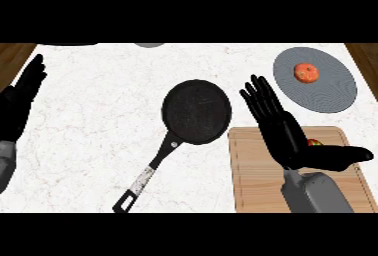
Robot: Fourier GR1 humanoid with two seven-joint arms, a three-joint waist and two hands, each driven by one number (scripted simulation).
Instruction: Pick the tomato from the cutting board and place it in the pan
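A black pan (pixel 196 111) lies in the middle of the white marble counter, its handle (pixel 145 175) pointing toward the lower left. A wooden cutting board (pixel 255 170) sits at the lower right. Only a small red and green piece of the tomato (pixel 314 142) shows on the board, just behind my right hand. My right hand (pixel 284 135) hovers over the board, fingers straight and pointing up-left, thumb stretched right in front of the tomato. The hand holds nothing. My left hand (pixel 21 97) rests open at the left edge, fingers up.
A grey round plate (pixel 332 92) at the upper right carries an orange-red fruit (pixel 306 72). A grey object (pixel 149 44) peeks in at the counter's far edge. Wooden floor shows at both upper corners.
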